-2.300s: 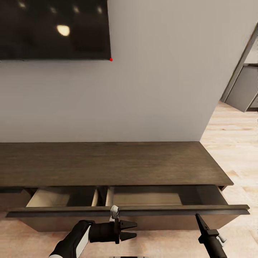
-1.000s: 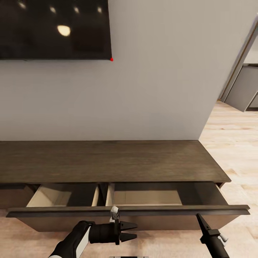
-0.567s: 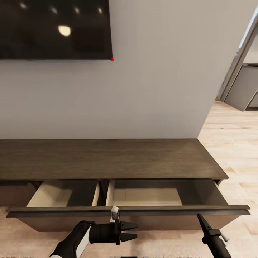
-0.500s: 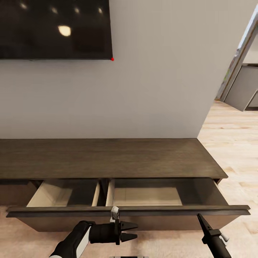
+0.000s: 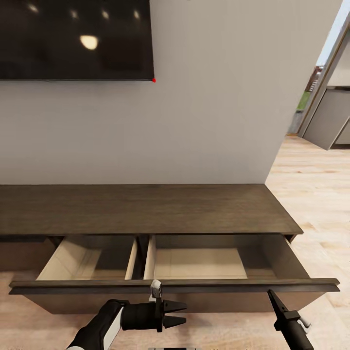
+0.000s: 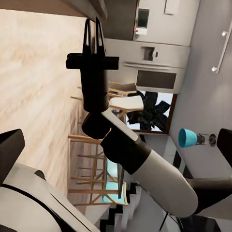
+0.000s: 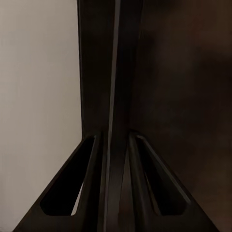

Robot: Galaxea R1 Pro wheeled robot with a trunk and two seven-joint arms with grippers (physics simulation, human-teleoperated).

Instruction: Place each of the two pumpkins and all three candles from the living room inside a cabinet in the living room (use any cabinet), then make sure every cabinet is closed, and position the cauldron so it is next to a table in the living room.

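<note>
The cabinet (image 5: 146, 209) stands against the white wall (image 5: 214, 97), its long dark-brown front panel (image 5: 175, 286) pulled out toward the robot so that two pale beige compartments are exposed, split by a central divider (image 5: 141, 250); both compartments appear empty. The right gripper (image 5: 270, 294) is at the right portion of that front panel, its dark fingers pointing up to the panel's upper lip. In the right wrist view the two fingers (image 7: 94, 188) stand close together with the thin edge of the panel between them, a narrow clamped hold. The right arm rises from the lower edge of the head view, forearm roughly upright. The left gripper (image 5: 179, 313) hangs in front of the panel, below its centre, apart from it, forearm angled in from lower left, wrist horizontal, fingers parted and holding nothing. A dark screen (image 5: 73, 39) hangs on the wall above.
</note>
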